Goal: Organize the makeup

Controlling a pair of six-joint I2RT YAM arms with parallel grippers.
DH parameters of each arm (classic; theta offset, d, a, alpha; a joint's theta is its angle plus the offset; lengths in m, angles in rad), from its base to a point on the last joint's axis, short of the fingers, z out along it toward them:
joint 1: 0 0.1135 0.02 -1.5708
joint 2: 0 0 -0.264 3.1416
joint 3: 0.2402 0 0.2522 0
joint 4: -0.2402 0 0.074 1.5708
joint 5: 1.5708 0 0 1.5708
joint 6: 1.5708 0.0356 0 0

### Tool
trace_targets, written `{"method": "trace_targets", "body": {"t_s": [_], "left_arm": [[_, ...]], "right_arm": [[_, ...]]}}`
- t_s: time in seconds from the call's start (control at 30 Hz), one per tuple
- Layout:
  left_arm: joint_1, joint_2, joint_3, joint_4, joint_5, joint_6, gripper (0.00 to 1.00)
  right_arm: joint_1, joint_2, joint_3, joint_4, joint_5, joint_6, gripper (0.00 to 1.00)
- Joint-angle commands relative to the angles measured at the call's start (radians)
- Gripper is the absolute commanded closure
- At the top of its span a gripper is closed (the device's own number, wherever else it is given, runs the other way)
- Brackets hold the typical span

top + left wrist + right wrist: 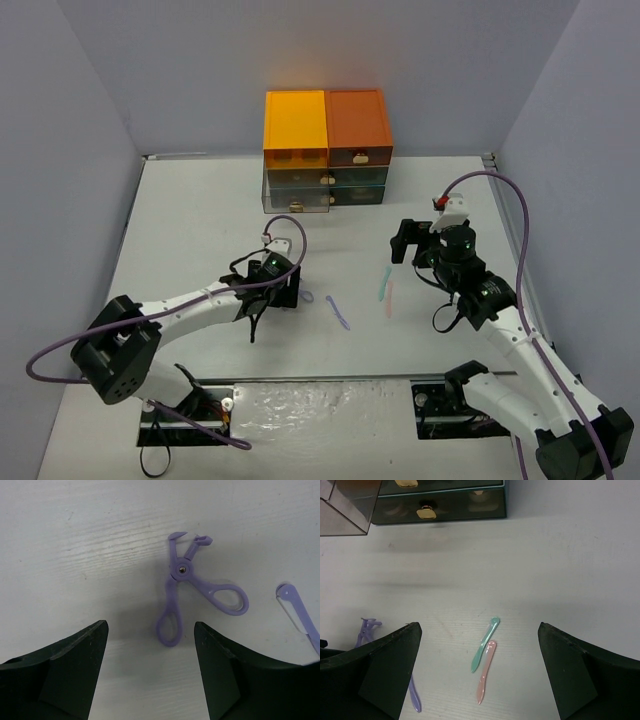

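A purple scissor-like curler [190,582] lies flat on the white table, one finger loop just ahead of my left gripper [150,647]. That gripper is open and low over the table, with nothing between its dark fingers [85,660]. From above, the curler [307,297] sits right beside the left gripper [285,290]. A purple stick [338,312] lies to its right, its end also showing as the purple stick [300,615]. A mint stick [485,637] and a pink stick [486,672] lie side by side below my right gripper [477,652], which is wide open and holds nothing.
The orange-and-dark drawer box [325,150] stands at the back centre, with gold handles on its dark lower drawers [440,505]. Grey walls close in both sides of the table [200,220]. The right arm [480,295] hovers at mid-right.
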Motion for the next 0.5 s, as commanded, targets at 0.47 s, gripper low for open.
{"method": "trace_targets", "body": {"t_s": [0.47], "left_arm": [[-0.006,0.121,-0.009,0.123,-0.024,-0.018,0.64]], "right_arm": [[-0.005,0.013,-0.003,0.066,-0.004,0.017,0.00]]}}
